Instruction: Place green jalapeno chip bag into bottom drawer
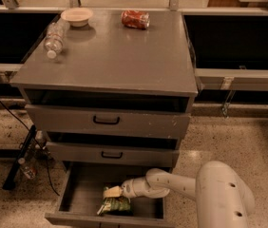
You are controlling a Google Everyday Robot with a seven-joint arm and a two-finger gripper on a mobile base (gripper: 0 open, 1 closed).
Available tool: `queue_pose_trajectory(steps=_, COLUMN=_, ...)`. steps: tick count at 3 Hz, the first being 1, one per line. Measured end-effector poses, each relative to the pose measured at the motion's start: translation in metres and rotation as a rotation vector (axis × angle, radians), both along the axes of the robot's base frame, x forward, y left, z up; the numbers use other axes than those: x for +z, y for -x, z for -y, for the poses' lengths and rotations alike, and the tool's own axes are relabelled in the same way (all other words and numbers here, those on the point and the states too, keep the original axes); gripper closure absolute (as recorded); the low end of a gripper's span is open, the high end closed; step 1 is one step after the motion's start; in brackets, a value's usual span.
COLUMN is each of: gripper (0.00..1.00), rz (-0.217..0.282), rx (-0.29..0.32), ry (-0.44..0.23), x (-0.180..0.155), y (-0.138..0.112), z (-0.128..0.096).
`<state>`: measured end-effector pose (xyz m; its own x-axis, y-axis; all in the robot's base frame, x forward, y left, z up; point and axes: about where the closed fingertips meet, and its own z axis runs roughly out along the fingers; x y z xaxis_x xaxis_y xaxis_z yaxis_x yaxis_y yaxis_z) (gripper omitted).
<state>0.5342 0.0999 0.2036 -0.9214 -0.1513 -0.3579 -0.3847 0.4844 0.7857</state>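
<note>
Fig.: bottom drawer (pixel 79 194) stands open, near end of cabinet (pixel 110 56). Chip bag (pixel 117 206) lies on drawer floor by front wall. Gripper (pixel 112 192) reaches in from right, just above bag; open/closed: open. Low reach prob. for gentle drop-off.

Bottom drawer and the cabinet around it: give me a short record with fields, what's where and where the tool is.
bottom drawer: pulled open, grey floor showing
chip bag: green, lying on the drawer floor near the front
tool: inside the drawer at the bag's upper end, arm reaching in from the right
upper drawers: two, each with a black handle
cabinet top: bowl and bottle at back left, red can at the back, lying on its side
</note>
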Motion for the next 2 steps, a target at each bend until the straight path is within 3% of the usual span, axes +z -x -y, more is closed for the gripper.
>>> queue_pose_trajectory(steps=1, gripper=0.0, rz=0.0, rx=0.0, ry=0.0, x=0.0, y=0.0001, z=-0.0001)
queue_pose_trajectory(steps=2, gripper=0.0, rz=0.0, rx=0.0, ry=0.0, x=0.0, y=0.0001, z=-0.0001)
